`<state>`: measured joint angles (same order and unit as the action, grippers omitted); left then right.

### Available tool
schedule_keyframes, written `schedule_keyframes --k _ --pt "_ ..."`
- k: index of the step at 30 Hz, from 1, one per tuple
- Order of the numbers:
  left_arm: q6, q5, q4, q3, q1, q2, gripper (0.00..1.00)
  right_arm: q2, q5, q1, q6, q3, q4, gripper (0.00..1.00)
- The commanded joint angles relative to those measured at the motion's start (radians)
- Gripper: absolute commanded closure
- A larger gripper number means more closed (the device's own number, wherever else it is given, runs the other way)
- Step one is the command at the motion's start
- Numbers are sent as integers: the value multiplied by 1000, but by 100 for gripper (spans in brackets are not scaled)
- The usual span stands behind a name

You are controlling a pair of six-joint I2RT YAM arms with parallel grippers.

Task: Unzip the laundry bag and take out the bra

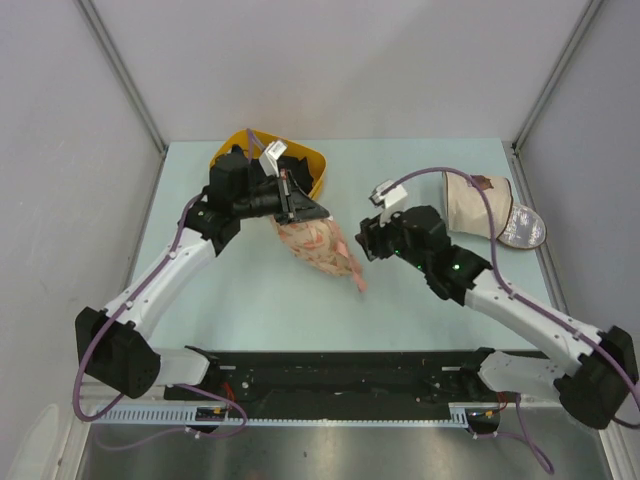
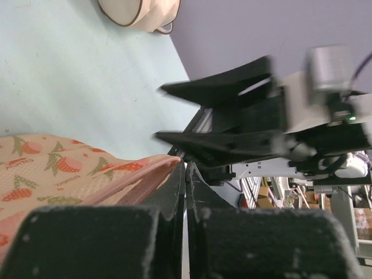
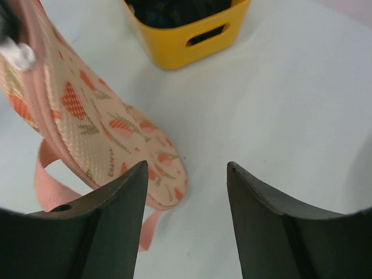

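The laundry bag (image 1: pixel 318 243) is found near the middle of the desk (image 1: pixel 260 310), a little toward the far edge, and is held up at a slant. Its upper end is raised at the left jaws, while its lower end is seen in the right wrist view to hang above the desk surface. The left jaws are closed, and the bag's pink zip trim (image 2: pixel 139 177) is pinched between the fingers (image 2: pixel 168 197), which are pressed together in the left wrist view. A pink strap (image 3: pixel 45 174) is seen hanging from the underside of the bag and trailing toward the near edge. Whether the zip has been opened cannot be told from these views.

The right jaws are held spread wide just beside the right side of the bag, with nothing between the fingers (image 3: pixel 110 215); the bag is not touched by them.

A yellow bin (image 1: pixel 315 165) is placed at the far edge, left of centre, partly hidden behind the left arm (image 1: pixel 170 265). A beige cylinder bag (image 1: pixel 475 205) is laid on its side near the far right corner, beyond the right arm (image 1: pixel 510 300).
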<state>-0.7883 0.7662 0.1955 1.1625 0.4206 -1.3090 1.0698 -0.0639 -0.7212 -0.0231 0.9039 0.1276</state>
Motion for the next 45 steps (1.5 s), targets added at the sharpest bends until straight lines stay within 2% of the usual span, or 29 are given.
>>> schedule_keyframes --k 1,3,6,8,13,17,23,28,39,45 --pt "27 30 -28 68 12 7 100 122 -37 -125 107 24 -83 41" --pt "32 22 -18 78 12 5 100 148 -21 -228 123 26 -164 41" --pt "37 8 -7 94 12 -4 100 159 -27 -314 161 17 -247 41" --pt "26 8 -16 94 12 -6 100 135 -17 -325 176 1 -285 41" --pt "-8 21 -87 86 12 -12 99 38 4 -265 178 -65 -326 40" --pt "-8 39 -96 105 15 -39 99 -13 21 -201 141 -66 -255 40" --pt "-6 71 -140 51 43 -64 99 -151 -203 -187 -4 -68 -132 39" --pt "-6 79 -160 13 63 -87 100 -237 -234 -165 -109 -66 -98 38" --pt "-3 96 -183 8 95 -105 100 -223 -261 -152 -169 -65 -103 35" --pt "11 88 -176 5 103 -95 100 -214 -261 -142 -164 -63 -108 27"
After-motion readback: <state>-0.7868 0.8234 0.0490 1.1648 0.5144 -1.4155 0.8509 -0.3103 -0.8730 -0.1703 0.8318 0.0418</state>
